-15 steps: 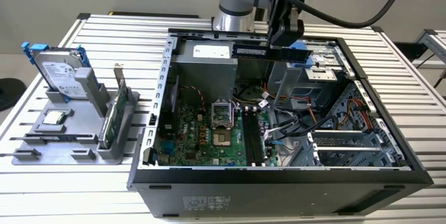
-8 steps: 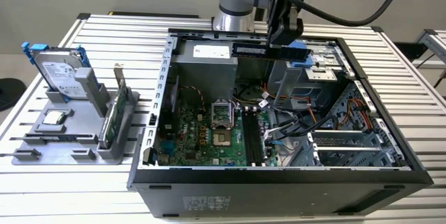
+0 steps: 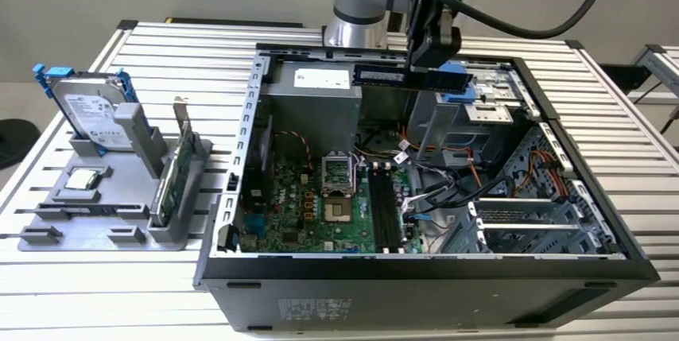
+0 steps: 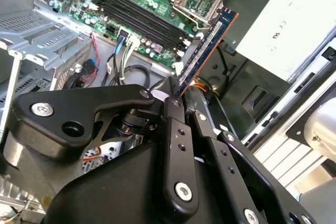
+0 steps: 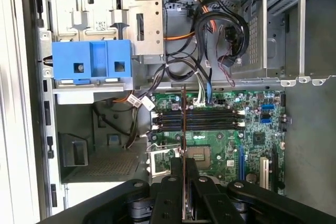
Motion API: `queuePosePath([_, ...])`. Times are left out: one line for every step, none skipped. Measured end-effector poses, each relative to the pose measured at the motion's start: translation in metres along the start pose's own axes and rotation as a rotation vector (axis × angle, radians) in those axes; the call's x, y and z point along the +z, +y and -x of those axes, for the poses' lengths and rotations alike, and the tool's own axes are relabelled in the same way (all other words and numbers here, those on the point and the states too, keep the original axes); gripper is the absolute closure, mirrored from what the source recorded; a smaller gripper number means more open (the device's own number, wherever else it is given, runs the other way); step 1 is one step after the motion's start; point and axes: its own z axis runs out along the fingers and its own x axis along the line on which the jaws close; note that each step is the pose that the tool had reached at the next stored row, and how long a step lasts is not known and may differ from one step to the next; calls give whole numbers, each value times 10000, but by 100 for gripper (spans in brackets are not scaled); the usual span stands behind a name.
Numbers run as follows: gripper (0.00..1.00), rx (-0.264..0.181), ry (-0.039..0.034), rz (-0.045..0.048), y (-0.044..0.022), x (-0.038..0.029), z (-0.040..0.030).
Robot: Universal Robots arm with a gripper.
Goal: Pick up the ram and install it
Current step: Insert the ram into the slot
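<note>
Fingers (image 4: 176,145) of the gripper (image 4: 180,97) are pinched narrow on the middle of the ram (image 4: 207,51), a slim stick with a row of dark chips, held clear of everything around it. In the exterior view the gripper (image 3: 430,56) hangs over the far end of the open computer case (image 3: 246,126), and the ram (image 3: 380,75) juts level from it to both sides, its left end at the right edge of the case's grey power supply (image 3: 313,98). In the first wrist view the ram (image 5: 183,116) shows edge-on, well above the black memory slots (image 5: 210,120) on the motherboard (image 5: 252,135) at the case's floor. Outside the case, on the exterior view's left, a hard drive (image 3: 95,114) and an expansion card (image 3: 180,168) stand in a grey holder (image 3: 64,226).
</note>
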Motion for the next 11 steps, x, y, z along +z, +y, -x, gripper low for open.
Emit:
queuePosePath([100,0,0,1,0,0,-1])
queuePosePath([100,0,0,0,0,0,-1])
queuePosePath([100,0,0,-1,0,0,-3])
queuePosePath([100,0,1,-1,0,3,-3])
queuePosePath([100,0,1,-1,0,3,-3])
queuePosePath([100,0,1,-1,0,3,-3])
queuePosePath([100,0,1,-1,0,3,-3])
queuePosePath([100,0,0,-1,0,3,-3])
queuePosePath([100,0,-1,-2,0,3,-3])
queuePosePath([100,0,-1,-2,0,3,-3])
queuePosePath([100,0,-1,-2,0,3,-3])
